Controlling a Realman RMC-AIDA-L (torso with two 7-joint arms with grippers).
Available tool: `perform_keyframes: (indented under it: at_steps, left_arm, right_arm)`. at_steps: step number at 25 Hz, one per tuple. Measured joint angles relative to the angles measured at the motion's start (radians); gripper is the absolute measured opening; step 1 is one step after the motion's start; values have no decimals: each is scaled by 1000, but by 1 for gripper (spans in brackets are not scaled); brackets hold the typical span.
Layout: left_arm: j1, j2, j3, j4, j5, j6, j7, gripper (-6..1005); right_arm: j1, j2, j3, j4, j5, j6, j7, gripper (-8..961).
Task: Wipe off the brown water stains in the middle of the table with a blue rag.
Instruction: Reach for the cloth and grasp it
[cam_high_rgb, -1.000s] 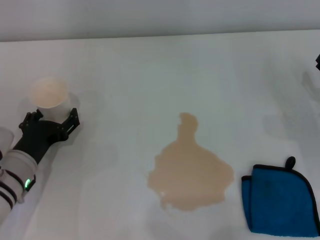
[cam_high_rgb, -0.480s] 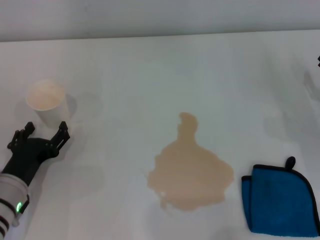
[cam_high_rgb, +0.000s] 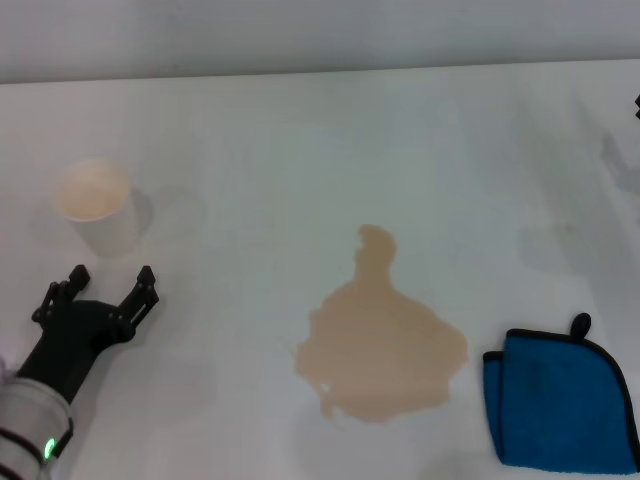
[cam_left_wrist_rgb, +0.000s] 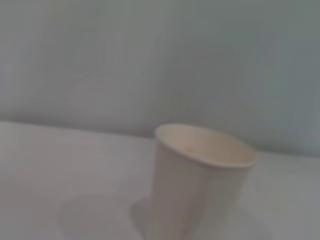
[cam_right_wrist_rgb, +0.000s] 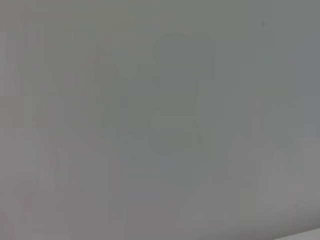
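The brown water stains (cam_high_rgb: 378, 348) form one tan puddle with a narrow neck in the middle of the white table (cam_high_rgb: 300, 150). The blue rag (cam_high_rgb: 560, 400), folded with black edging and a small loop, lies flat to the right of the puddle near the front edge. My left gripper (cam_high_rgb: 97, 289) is open and empty at the front left, just in front of a pale paper cup (cam_high_rgb: 98, 205) and apart from it. The right arm shows only as a dark sliver at the right edge (cam_high_rgb: 637, 105); its gripper is out of view.
The paper cup stands upright at the left and also shows in the left wrist view (cam_left_wrist_rgb: 200, 180). A grey wall (cam_high_rgb: 320, 35) runs behind the table's far edge. The right wrist view shows only a blank grey surface.
My left gripper drew back from the paper cup toward the front of the table. The cup stays upright where it was set. The rag and puddle have not moved.
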Motion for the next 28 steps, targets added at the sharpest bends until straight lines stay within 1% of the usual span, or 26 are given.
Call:
perform_keyframes:
  at_steps: [2,5,6,7,10,11,12,16,17,21,23,24,26,27,28]
  left_arm:
    - [28,1,0,5,24,52,0,892]
    - [85,0,0,6,48,179,-1,892]
    - [105,0,0,7,51,227,-4,892]
    - [121,0,0,9,52,259,-10,892]
    - [173,2,-7,5,37,354,-53,892]
    - [196,4,-12,-12,6,393,-87,892]
    - [196,4,-12,-12,6,393,-87,893]
    - [204,6,-14,-67,-52,411,-166,893]
    - [202,6,-14,-83,-57,412,-189,893]
    - [185,7,-14,-114,-60,412,-241,892]
    - [173,7,-14,-119,-68,412,-243,892]
    - [168,7,-14,-120,-72,412,-243,892]
    - [152,7,-14,-124,-88,408,-244,892]
    - [144,7,-14,-126,-95,405,-244,892]
    - [138,7,-14,-129,-102,403,-244,892]
  right_arm:
    - [1,0,0,0,0,11,12,791]
    - [1,0,-1,-4,0,18,38,791]
    - [-3,-1,-6,-25,-9,20,90,791]
    - [-3,-1,-6,-25,-9,20,90,791]
    - [-27,-11,-18,-115,-64,20,247,791]
    - [-44,-26,-22,-195,-147,21,378,791]
    - [-44,-26,-22,-195,-147,21,378,791]
    - [-52,-65,-31,-383,-416,23,643,791]
    - [-46,-78,-36,-437,-505,27,717,790]
    - [-2,-123,-71,-630,-859,86,1009,789]
    - [30,-135,-80,-723,-1033,153,1154,788]
    - [49,-137,-82,-774,-1129,200,1230,788]
    - [79,-126,-83,-898,-1305,296,1345,787]
    - [92,-112,-83,-969,-1388,359,1392,787]
    - [103,-93,-82,-1048,-1460,414,1432,786]
